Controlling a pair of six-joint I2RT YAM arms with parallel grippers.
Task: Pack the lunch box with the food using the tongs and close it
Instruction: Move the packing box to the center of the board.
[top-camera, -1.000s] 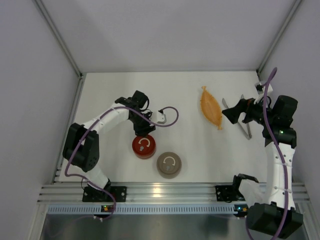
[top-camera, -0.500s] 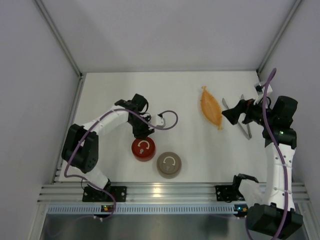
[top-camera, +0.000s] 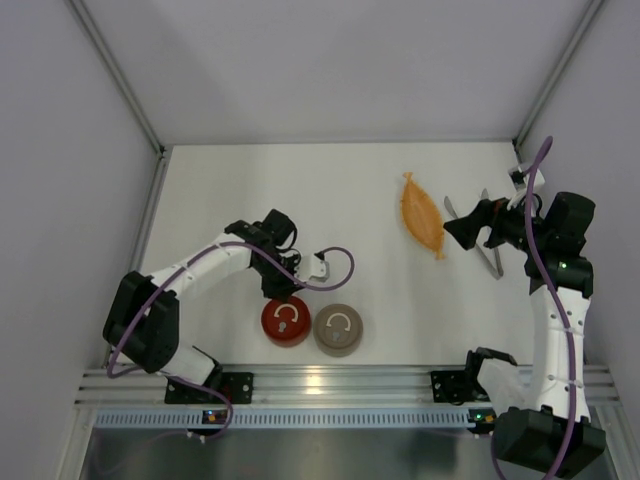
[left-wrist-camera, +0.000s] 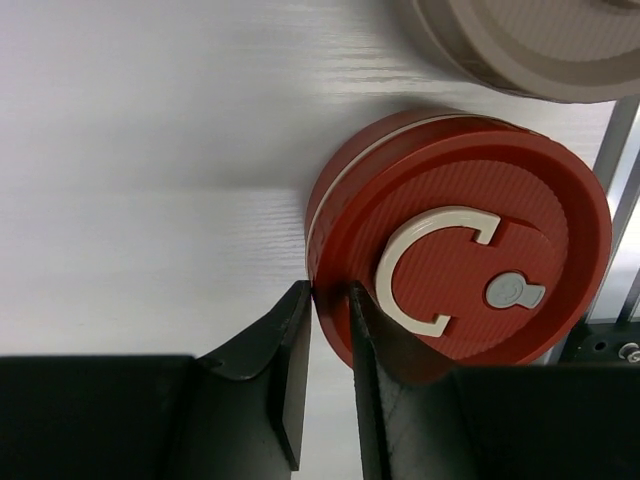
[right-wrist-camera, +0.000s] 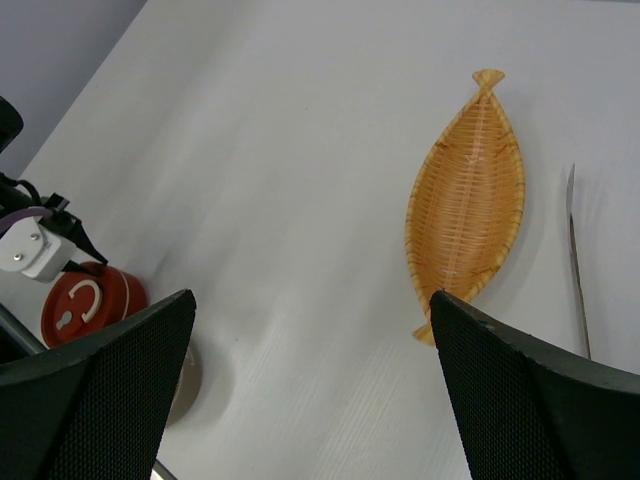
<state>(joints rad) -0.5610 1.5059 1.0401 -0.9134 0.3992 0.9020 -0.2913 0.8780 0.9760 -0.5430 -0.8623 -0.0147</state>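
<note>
The red round lunch box tin (top-camera: 286, 320) with a white ring handle stands near the table's front edge, touching a grey-brown tin (top-camera: 338, 329). My left gripper (top-camera: 283, 292) sits at the red tin's far rim. In the left wrist view the jaws (left-wrist-camera: 330, 292) stand narrow with the red lid's (left-wrist-camera: 560, 220) edge pinched between them. The silver tongs (top-camera: 489, 258) lie at the far right, partly under my right gripper (top-camera: 455, 232), which hangs wide open (right-wrist-camera: 311, 296) above the table. One tong arm (right-wrist-camera: 575, 250) shows beside the tray. The food is out of view.
An orange boat-shaped wicker tray (top-camera: 422, 215) lies left of the tongs and looks bare (right-wrist-camera: 470, 200). The grey-brown tin (left-wrist-camera: 520, 40) is just right of the red one. The aluminium rail (top-camera: 320, 385) runs along the front edge; walls close in three sides.
The left gripper has narrowed and moved toward the front edge, and the red tin has slid with it until it touches the grey-brown tin. The right arm has not moved.
</note>
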